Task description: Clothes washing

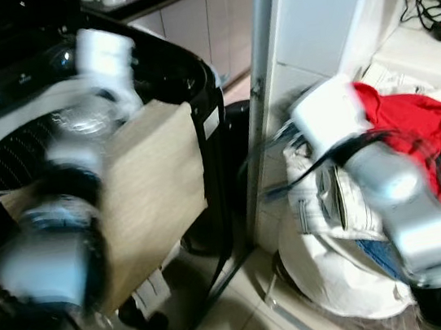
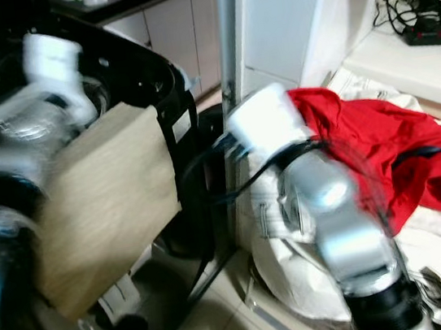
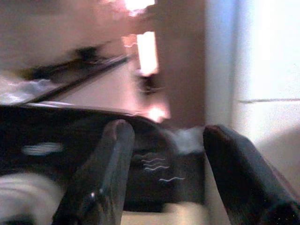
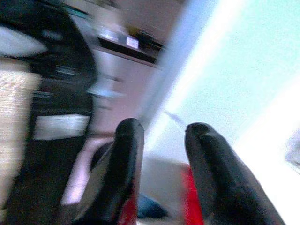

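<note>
Both silver arms are raised with fingers spread and empty, left gripper (image 3: 164, 173) near the black top-loading washing machine (image 1: 184, 80), right gripper (image 4: 161, 164) above the red garment (image 2: 365, 144) atop white laundry (image 2: 303, 285), so loading appears unfinished.

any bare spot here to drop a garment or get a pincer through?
Free: the open washer drum beside the left arm, and the floor tile between the black washer body and the white laundry bag. The white shelf has some bare top. Crowded: the clothes pile, red garment on top, around the right arm.
</note>
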Controlling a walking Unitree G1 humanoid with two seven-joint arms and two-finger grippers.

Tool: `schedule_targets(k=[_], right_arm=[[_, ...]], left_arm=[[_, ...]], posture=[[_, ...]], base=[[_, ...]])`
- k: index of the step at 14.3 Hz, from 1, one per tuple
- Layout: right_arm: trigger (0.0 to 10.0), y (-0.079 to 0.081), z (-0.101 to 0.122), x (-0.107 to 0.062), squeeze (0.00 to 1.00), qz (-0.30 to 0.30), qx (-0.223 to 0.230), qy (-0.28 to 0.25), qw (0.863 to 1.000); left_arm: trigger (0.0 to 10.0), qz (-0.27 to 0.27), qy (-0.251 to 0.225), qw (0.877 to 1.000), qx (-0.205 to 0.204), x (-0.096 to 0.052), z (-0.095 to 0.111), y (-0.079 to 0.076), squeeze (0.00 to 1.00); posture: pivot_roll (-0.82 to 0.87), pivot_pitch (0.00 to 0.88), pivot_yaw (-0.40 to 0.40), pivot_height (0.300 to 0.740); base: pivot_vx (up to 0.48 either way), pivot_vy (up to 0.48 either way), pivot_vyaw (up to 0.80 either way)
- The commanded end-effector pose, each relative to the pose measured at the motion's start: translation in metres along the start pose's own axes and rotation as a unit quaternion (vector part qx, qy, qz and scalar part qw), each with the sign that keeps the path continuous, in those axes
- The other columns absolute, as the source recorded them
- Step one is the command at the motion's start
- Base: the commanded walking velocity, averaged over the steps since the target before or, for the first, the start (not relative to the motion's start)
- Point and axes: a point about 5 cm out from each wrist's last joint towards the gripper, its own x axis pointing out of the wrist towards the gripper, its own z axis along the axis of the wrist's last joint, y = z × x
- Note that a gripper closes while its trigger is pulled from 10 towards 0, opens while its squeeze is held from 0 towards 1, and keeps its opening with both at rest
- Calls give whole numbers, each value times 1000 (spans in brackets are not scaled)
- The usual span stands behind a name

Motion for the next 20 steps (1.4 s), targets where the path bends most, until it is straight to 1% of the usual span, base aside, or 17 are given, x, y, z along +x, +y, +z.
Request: schedule_targets(k=[1,2,3,4,5,6,8,9,11,12,13,14,15,16,18,19,20], right_arm=[[10000,-15,-6,0,1000,-35,9,25,999],[10000,-31,-11,1,1000,-73,0,49,996],[10000,-42,-16,2,1000,-88,-4,68,994],[10000,-59,-24,1,1000,-106,-1,102,989],[10000,-66,-29,0,1000,-106,2,123,987],[10000,-80,-39,-5,1000,-100,12,166,981],[10000,-100,-48,-15,1000,-91,30,212,973],[10000,-105,-50,-18,1000,-89,27,224,970],[10000,-123,-54,-30,1000,-98,19,256,962],[10000,-131,-55,-36,1000,-112,24,269,956],[10000,-138,-59,-44,1000,-126,29,297,946],[10000,-142,-64,-52,1000,-134,37,330,934],[10000,-142,-67,-56,196,-134,43,345,928],[10000,-142,-69,-59,0,-129,50,358,924],[10000,-135,-76,-63,0,-83,80,380,918],[10000,-130,-81,-67,0,-61,88,404,909],[10000,-129,-86,-69,0,-61,88,421,901]], left_arm=[[10000,-45,-29,999,0,-2,11,-8,0],[10000,-112,-48,993,6,-8,9,-31,0],[10000,-148,-50,988,-1,-13,5,-44,0],[10000,-190,-49,980,-17,-21,-1,-60,0],[10000,-206,-47,977,-20,-25,-2,-65,0],[10000,-242,-40,969,-30,-35,-4,-76,0],[10000,-286,-30,957,-46,-49,-1,-86,0],[10000,-298,-25,953,-48,-52,-1,-89,0],[10000,-335,-1,941,-36,-64,-3,-97,0],[10000,-343,5,939,-33,-67,-4,-98,0],[10000,-346,12,937,-39,-70,-3,-100,0],[10000,-348,14,936,-43,-72,-2,-100,0],[10000,-349,15,936,-44,-73,-1,-101,0],[10000,-351,16,935,-46,-74,0,-102,0],[10000,-362,22,931,-46,-75,1,-104,0],[10000,-376,30,925,-43,-78,2,-107,0],[10000,-378,30,924,-44,-78,3,-108,0]], posture=[[-120,0,28,740],[-116,0,26,740],[-114,0,24,740],[-111,0,22,740],[-110,0,22,740],[-109,0,22,740],[-106,0,23,740],[-106,0,23,740],[-101,0,22,740],[-101,0,22,740],[-96,0,21,740],[-96,0,21,740],[-97,0,24,740],[-99,0,26,740],[-99,0,28,740],[-99,0,28,740],[-99,0,28,740]], base=[[0,0,0],[0,0,0],[0,0,0],[0,0,0],[0,0,0],[0,0,0],[0,0,0],[0,0,0],[0,0,0],[0,0,0],[0,0,0],[0,0,0],[0,0,0],[0,0,0],[0,0,0],[0,0,0],[0,0,0]])
